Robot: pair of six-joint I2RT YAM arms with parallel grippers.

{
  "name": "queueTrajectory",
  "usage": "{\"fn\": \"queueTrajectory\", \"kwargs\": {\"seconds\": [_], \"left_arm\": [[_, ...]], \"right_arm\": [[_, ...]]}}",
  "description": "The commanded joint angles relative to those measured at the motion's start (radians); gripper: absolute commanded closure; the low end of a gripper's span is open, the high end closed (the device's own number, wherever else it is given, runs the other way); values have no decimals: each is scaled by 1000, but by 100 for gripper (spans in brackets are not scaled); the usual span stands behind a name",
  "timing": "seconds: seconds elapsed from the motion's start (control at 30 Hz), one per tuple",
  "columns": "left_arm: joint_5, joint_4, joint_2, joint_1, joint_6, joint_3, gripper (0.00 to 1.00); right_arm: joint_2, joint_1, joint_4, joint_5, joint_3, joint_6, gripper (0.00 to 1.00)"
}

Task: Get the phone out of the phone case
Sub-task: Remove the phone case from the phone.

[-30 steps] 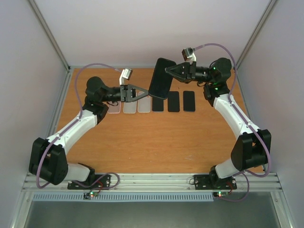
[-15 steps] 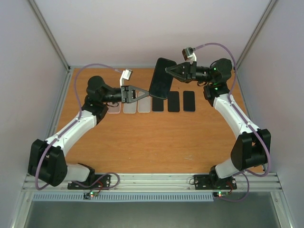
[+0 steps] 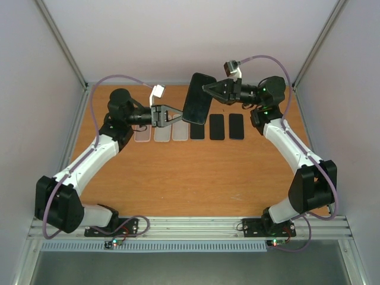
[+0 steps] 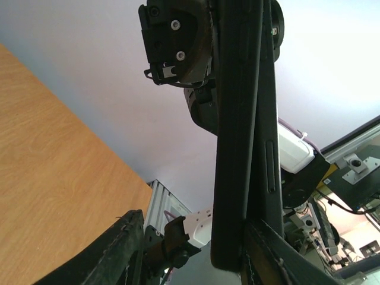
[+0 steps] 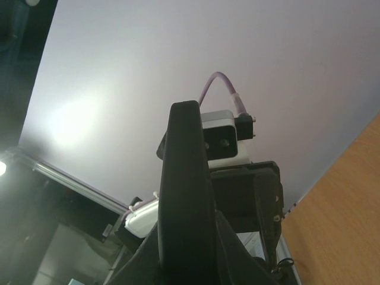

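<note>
The black phone in its dark case point(image 3: 198, 98) hangs in the air over the back of the table, tilted. My right gripper point(image 3: 209, 89) is shut on its upper right edge; in the right wrist view the phone point(image 5: 184, 166) stands edge-on between the fingers of that gripper point(image 5: 187, 252). My left gripper point(image 3: 180, 115) is open at the phone's lower left edge. In the left wrist view the phone's edge point(image 4: 237, 119) sits inside the open left gripper point(image 4: 193, 224), against the right finger point(image 4: 267, 249) and apart from the left finger point(image 4: 122, 243).
A row of three clear cases point(image 3: 161, 134) and three black phones point(image 3: 217, 126) lies flat on the wooden table point(image 3: 190, 172) under the held phone. Grey walls close the back and both sides.
The right gripper and the phone have shifted a little left. The left arm's elbow has risen. The holds look unchanged.
</note>
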Motion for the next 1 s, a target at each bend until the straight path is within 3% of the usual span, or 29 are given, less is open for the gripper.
{"fn": "queueTrajectory", "kwargs": {"seconds": [0.0, 0.3, 0.6, 0.87, 0.97], "left_arm": [[-107, -30, 49, 5, 6, 4, 57], [-62, -85, 45, 5, 65, 68, 58], [-55, -63, 45, -31, 51, 73, 64], [-59, 104, 38, -17, -114, -23, 90], [-73, 119, 28, -8, -148, -51, 99]], "right_arm": [[-41, 107, 92, -57, -2, 86, 99], [-37, 155, 37, -136, -82, 29, 99], [-44, 197, -141, -148, -124, -120, 99], [4, 140, -223, -172, -52, -192, 98], [25, 89, -335, -159, 1, -259, 88]]}}
